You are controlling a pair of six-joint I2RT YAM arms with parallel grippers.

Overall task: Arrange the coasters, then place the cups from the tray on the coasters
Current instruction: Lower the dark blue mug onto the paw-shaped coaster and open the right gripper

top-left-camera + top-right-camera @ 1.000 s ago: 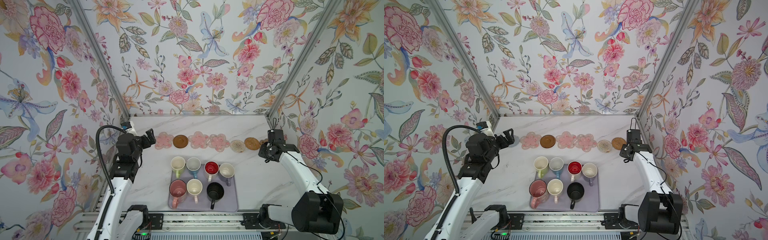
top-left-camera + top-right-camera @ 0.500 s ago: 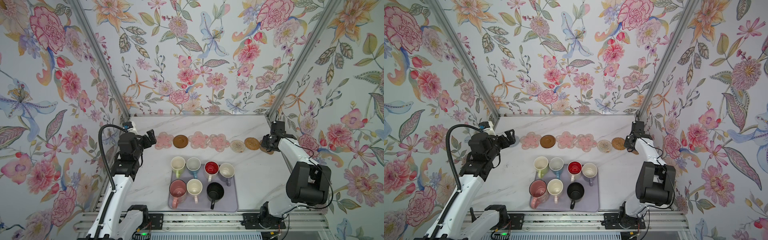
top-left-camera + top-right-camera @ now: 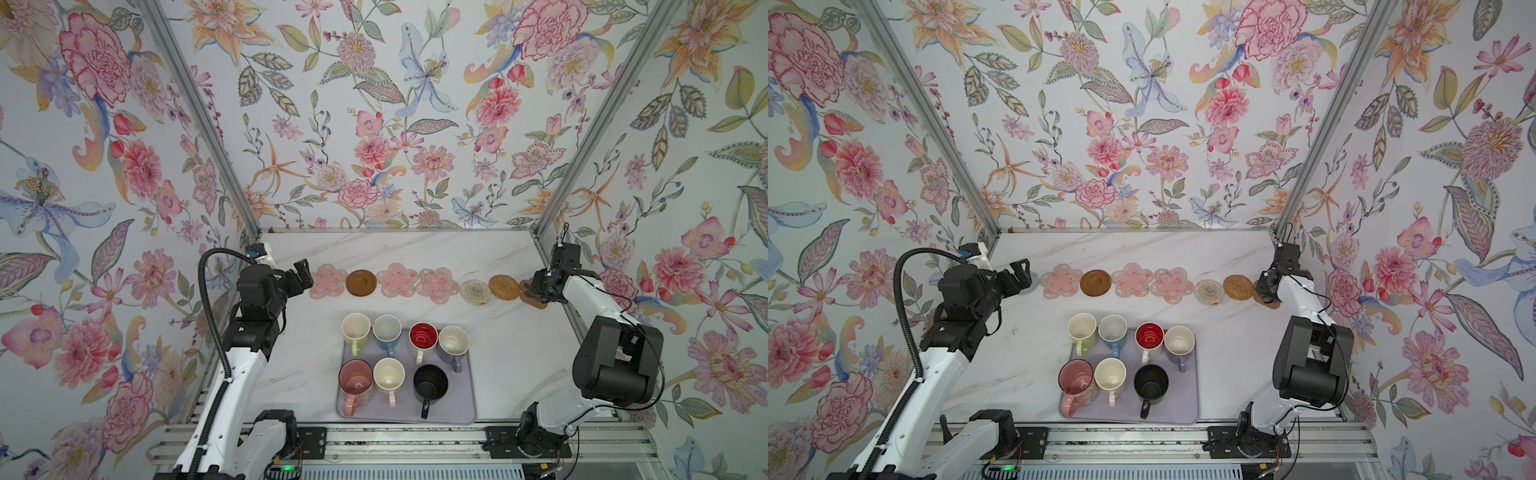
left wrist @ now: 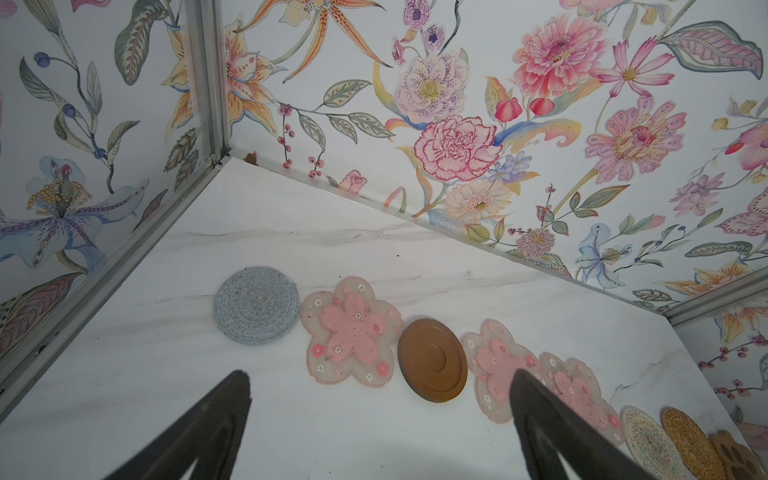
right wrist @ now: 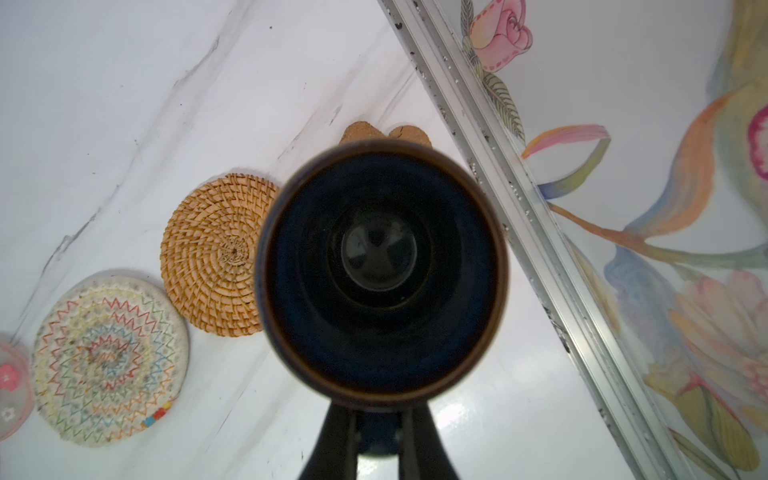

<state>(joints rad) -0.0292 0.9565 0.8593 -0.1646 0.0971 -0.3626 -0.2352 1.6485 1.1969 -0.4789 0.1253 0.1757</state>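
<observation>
At the right end of the coaster row [image 3: 397,280], the right end effector [image 5: 376,428] pinches the handle of the small navy mug [image 5: 382,266], which stands upright with its mouth facing up, over the brown paw coaster [image 5: 361,132]; whether they touch cannot be judged. The left end effector [image 4: 378,374] hovers spread wide near the grey round coaster [image 4: 256,304], and the row runs side to side across the counter [image 3: 395,253].
</observation>
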